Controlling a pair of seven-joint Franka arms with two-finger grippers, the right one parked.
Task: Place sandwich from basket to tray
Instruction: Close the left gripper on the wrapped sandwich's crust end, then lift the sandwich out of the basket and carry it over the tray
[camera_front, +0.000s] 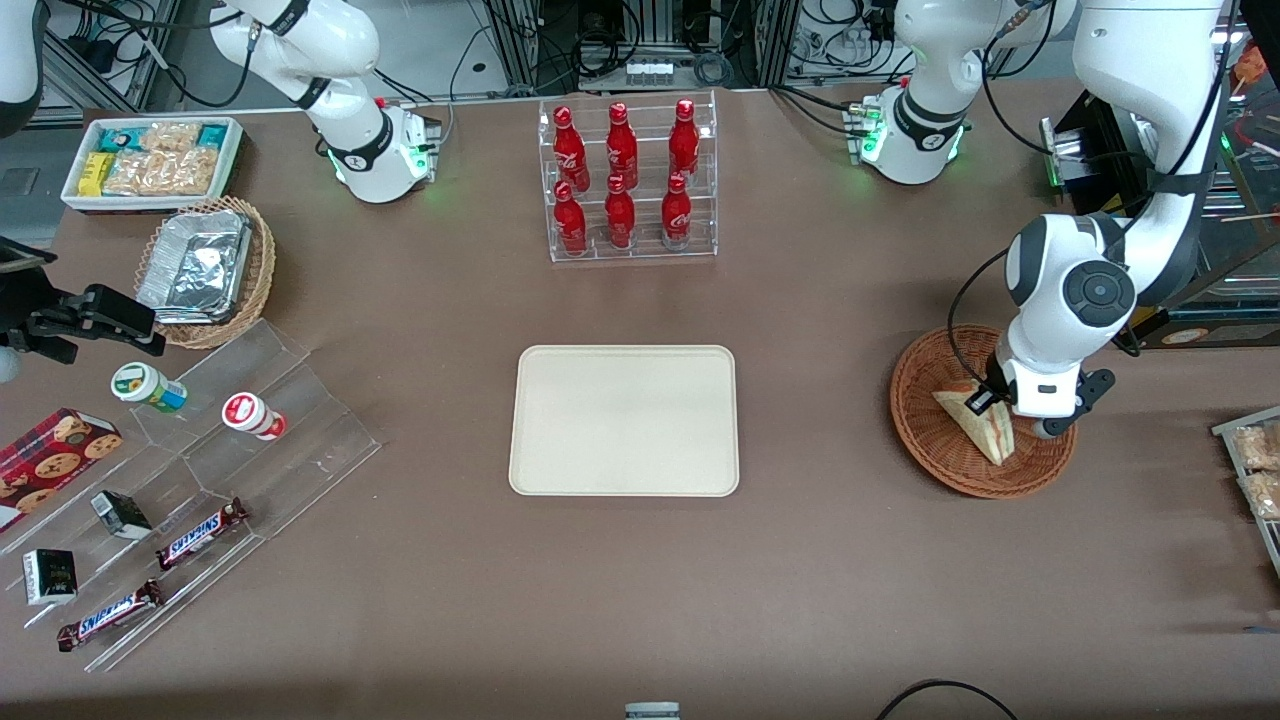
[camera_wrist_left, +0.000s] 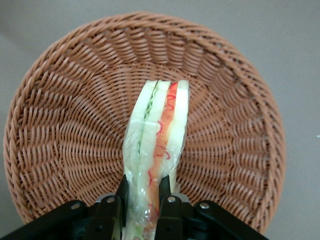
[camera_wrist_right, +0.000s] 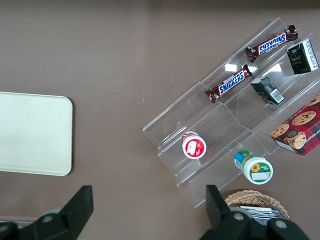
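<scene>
The sandwich stands on edge inside the basket, a pale wedge in clear film with green and red-orange filling running along its exposed side. The gripper sits low in the basket over it, its two black fingers closed in on the wrapped bread from either side, so the wedge is pinched between them. In the front view the sandwich lies within the woven bowl, so it looks gripped but not yet raised clear; whether it has left the wicker floor cannot be told.

The basket is round, shallow, reddish-brown wicker with a coiled rim, resting on the brown table toward the working arm's end. The gripper hangs from a white arm above it.

The tray, flat cream-beige with rounded corners and a low rim, lies well apart at the table's middle and holds nothing. By this judgement the grasp is made; lifting, carrying across and setting down remain.
</scene>
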